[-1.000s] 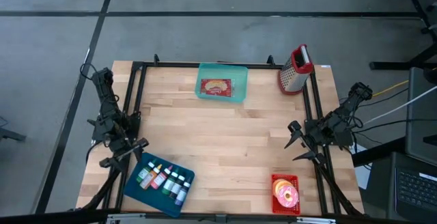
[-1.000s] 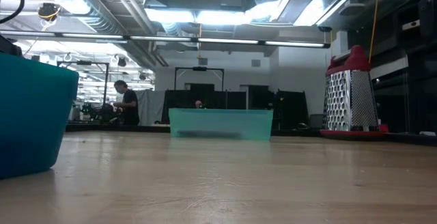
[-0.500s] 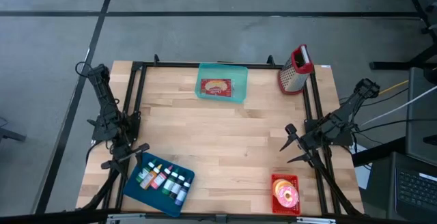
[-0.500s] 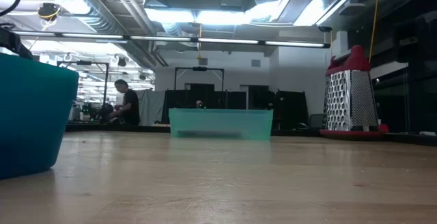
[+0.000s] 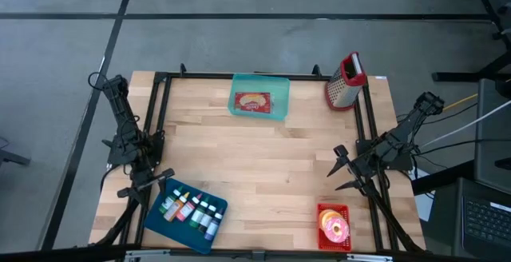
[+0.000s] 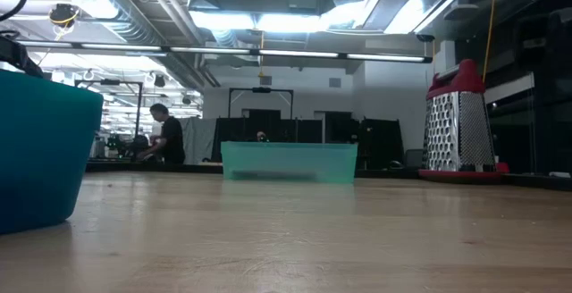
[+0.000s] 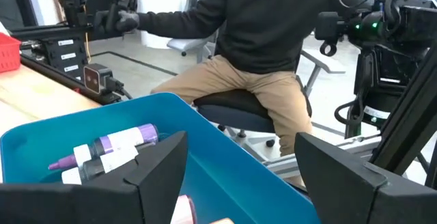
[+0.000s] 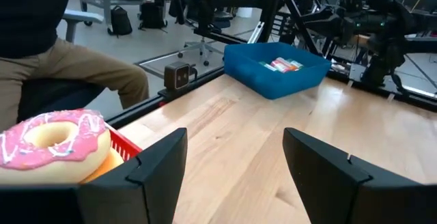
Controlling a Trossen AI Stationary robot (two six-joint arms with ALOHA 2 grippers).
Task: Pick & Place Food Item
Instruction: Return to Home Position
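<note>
A pink-iced doughnut [image 5: 335, 228] [image 8: 54, 145] lies in a small red basket [image 5: 322, 211] at the table's near right. A teal bin [image 5: 279, 94] [image 6: 288, 162] at the far middle holds a flat red food packet [image 5: 252, 102]. My right gripper [image 5: 338, 168] [image 8: 235, 176] hovers open at the right edge, just beyond the basket on its far side. At the left edge my left gripper [image 5: 148, 182] [image 7: 239, 183] is open beside a blue tray [image 5: 160, 222] [image 7: 41, 142] of small bottles. Neither gripper has anything between its fingers.
A metal box grater [image 5: 344, 82] [image 6: 460, 123] with a red top stands at the far right corner. Black rails [image 5: 164, 118] run along the table's sides and far edge. The wooden middle [image 5: 255, 166] lies bare. A seated person [image 7: 266, 53] is just past the near edge.
Both arms have folded back a little, their elbows moving outward from the table, and both grippers have rolled slightly. Since half a second ago they have kept still. Both grippers stay open, and nothing on the table has moved.
</note>
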